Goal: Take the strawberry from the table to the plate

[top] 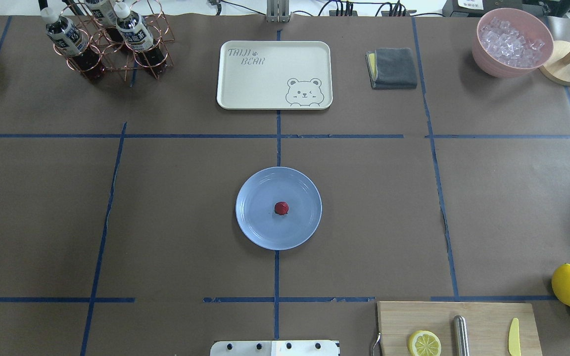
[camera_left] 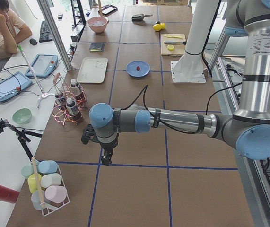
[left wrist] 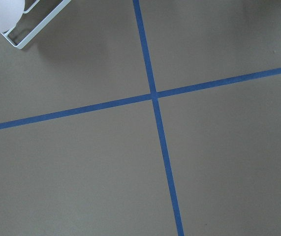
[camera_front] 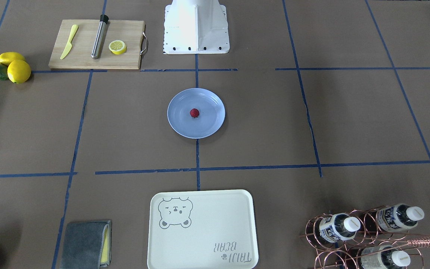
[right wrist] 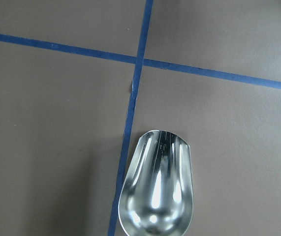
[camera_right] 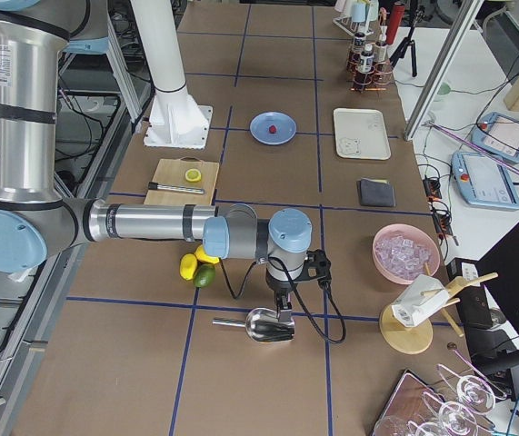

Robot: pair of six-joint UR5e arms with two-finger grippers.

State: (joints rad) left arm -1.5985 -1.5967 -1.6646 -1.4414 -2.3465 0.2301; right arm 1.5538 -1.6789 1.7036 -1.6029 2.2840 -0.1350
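Brown worktop [top: 166,222] holds the plate [top: 258,230], strawberry [top: 281,208] at its middle, well apart from left pincer [camera_left: 106,160] and right pincer [camera_right: 283,312], whose opening cannot be told.

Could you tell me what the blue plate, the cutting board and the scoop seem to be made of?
The plate looks like glossy light-blue plastic: even colour, soft sheen. The cutting board seems pale matte wood, with faint grain showing. The scoop appears to be polished metal, given its mirror-like reflections.

The red strawberry [top: 281,208] sits (near centre) on the round light-blue plate [top: 255,222], on the brown table [top: 176,222].
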